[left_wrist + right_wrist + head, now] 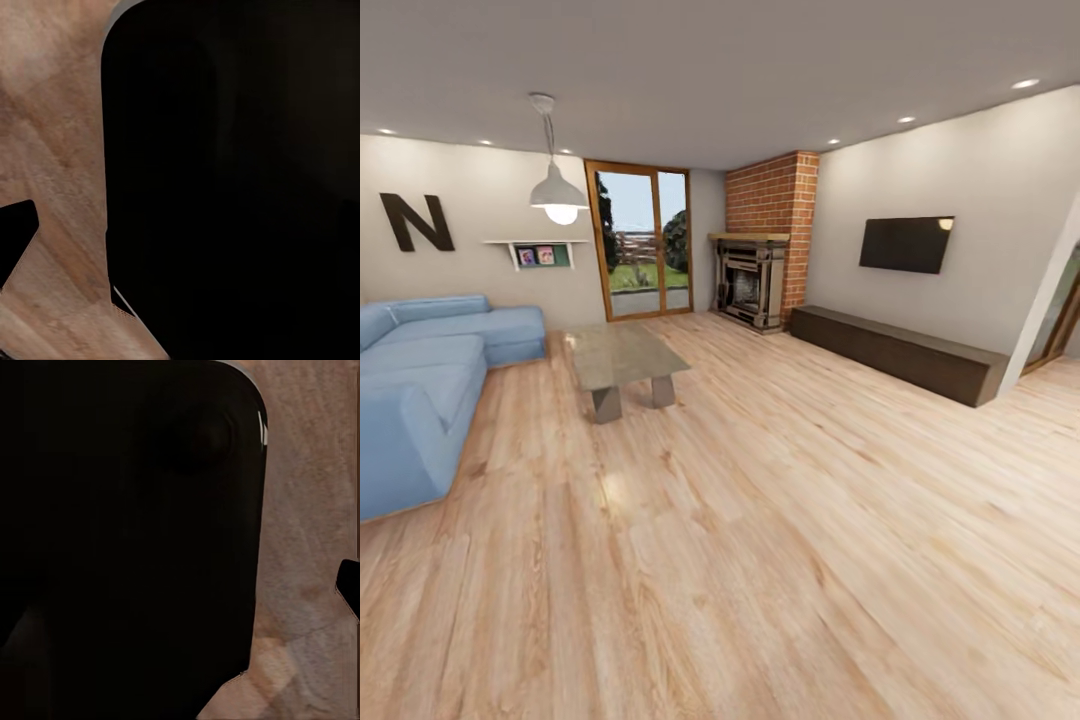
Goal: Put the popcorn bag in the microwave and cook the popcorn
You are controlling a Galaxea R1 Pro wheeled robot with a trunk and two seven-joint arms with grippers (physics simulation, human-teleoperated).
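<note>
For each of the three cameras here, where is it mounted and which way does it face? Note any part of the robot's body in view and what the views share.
Head view: on the robot's head, facing forward across a living room: blue sofa, glass coffee table, brick fireplace, wall TV.
Left wrist view: on the left arm, aimed down at the wood floor; a large dark robot part blocks most of it.
Right wrist view: on the right arm, likewise aimed down at the floor; a dark robot part dominates.
Shared: all three show the wood floor.
</note>
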